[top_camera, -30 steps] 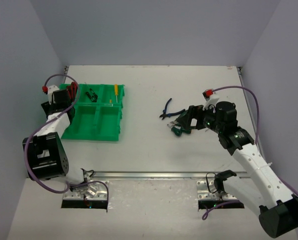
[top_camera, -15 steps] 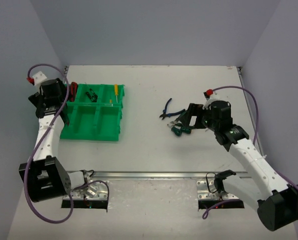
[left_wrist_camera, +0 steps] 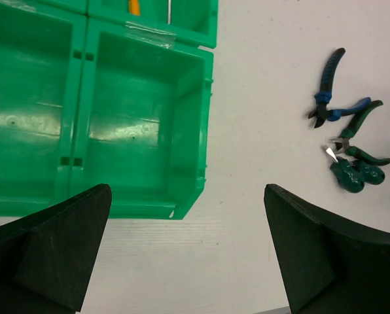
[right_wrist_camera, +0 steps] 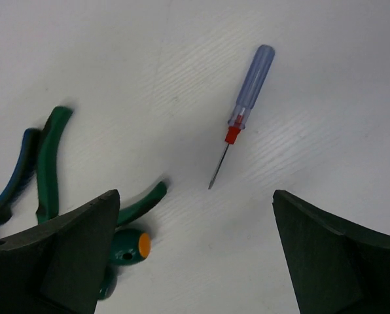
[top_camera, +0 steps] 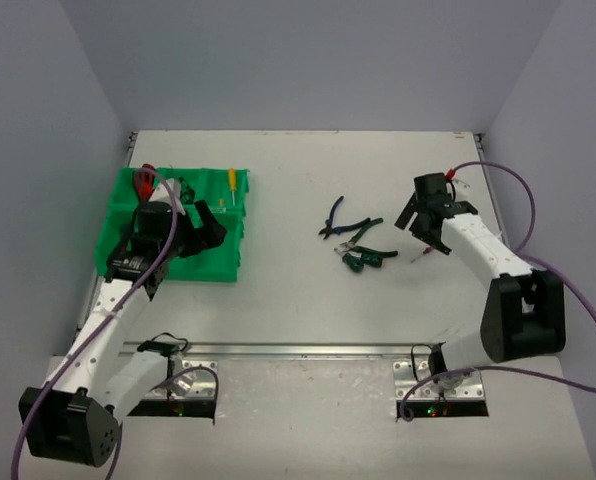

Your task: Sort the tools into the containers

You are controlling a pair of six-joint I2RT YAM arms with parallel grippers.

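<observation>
The green bin tray (top_camera: 121,205) stands at the table's left; in the left wrist view its near right compartment (left_wrist_camera: 142,124) is empty. A yellow screwdriver (top_camera: 231,183) and a red-handled tool (top_camera: 148,172) lie in its far compartments. My left gripper (top_camera: 213,228) is open and empty above the tray's right front corner (left_wrist_camera: 188,252). Blue pliers (top_camera: 333,218), green pliers (top_camera: 360,233) and two stubby green screwdrivers (top_camera: 363,260) lie at mid-table. A thin blue-handled screwdriver (right_wrist_camera: 246,104) lies on the table. My right gripper (right_wrist_camera: 195,255) is open and empty above it, also in the top view (top_camera: 416,228).
White walls close the table on three sides. The green pliers (right_wrist_camera: 48,160), blue pliers (right_wrist_camera: 12,186) and the two stubby green screwdrivers (right_wrist_camera: 126,245) lie by my right gripper's left finger. The same cluster shows to the right in the left wrist view (left_wrist_camera: 342,127).
</observation>
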